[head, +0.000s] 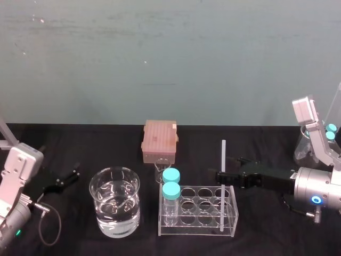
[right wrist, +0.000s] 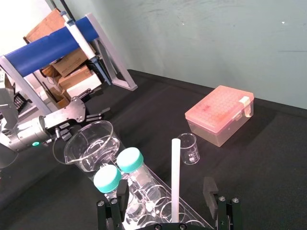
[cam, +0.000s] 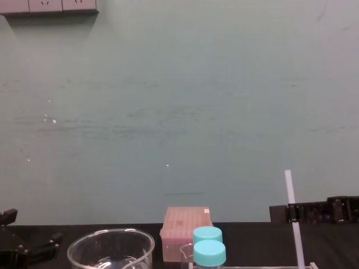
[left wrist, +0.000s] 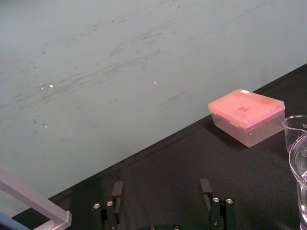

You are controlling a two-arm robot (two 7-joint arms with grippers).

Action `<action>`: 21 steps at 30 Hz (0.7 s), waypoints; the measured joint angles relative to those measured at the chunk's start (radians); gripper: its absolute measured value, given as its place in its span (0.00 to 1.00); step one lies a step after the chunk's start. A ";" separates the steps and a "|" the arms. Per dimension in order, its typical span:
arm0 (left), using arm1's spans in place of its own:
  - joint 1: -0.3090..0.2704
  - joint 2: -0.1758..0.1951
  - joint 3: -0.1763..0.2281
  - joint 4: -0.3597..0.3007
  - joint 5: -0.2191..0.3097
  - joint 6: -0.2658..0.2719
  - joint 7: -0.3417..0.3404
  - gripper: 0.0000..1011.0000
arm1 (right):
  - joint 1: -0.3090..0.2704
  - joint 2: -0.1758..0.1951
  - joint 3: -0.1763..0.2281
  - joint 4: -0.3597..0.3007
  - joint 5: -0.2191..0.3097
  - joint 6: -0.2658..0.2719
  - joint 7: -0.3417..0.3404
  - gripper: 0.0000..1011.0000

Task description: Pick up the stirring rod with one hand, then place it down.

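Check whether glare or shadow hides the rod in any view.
Head view: rod white on the black table, glints on the beaker. Right wrist view: rod evenly lit between the open jaws of the right gripper. Chest view: rod pale against the wall, fainter but traceable. No glare on it.

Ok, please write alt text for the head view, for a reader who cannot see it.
The open right gripper reaches in from the right and straddles a stirring rod that stands upright in a clear rack. Two blue-capped bottles share the rack, beside a beaker of water and a pink box. The left gripper lies open at far left.
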 joint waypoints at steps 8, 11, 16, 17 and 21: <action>0.000 0.000 0.000 0.000 0.000 0.000 0.000 0.99 | 0.003 0.004 -0.011 -0.002 0.003 -0.015 -0.017 0.99; 0.000 0.000 0.000 0.000 0.000 0.000 0.000 0.99 | 0.002 0.004 -0.010 -0.002 0.003 -0.015 -0.017 0.99; 0.000 0.000 0.000 0.000 0.000 0.000 0.000 0.99 | 0.002 0.004 -0.009 -0.002 0.004 -0.014 -0.017 0.99; 0.000 0.000 0.000 0.000 0.000 0.000 0.000 0.99 | 0.002 0.004 -0.008 -0.003 0.004 -0.014 -0.017 0.97; 0.000 0.000 0.000 0.000 0.000 0.000 0.000 0.99 | 0.001 0.004 -0.008 -0.003 0.004 -0.013 -0.017 0.90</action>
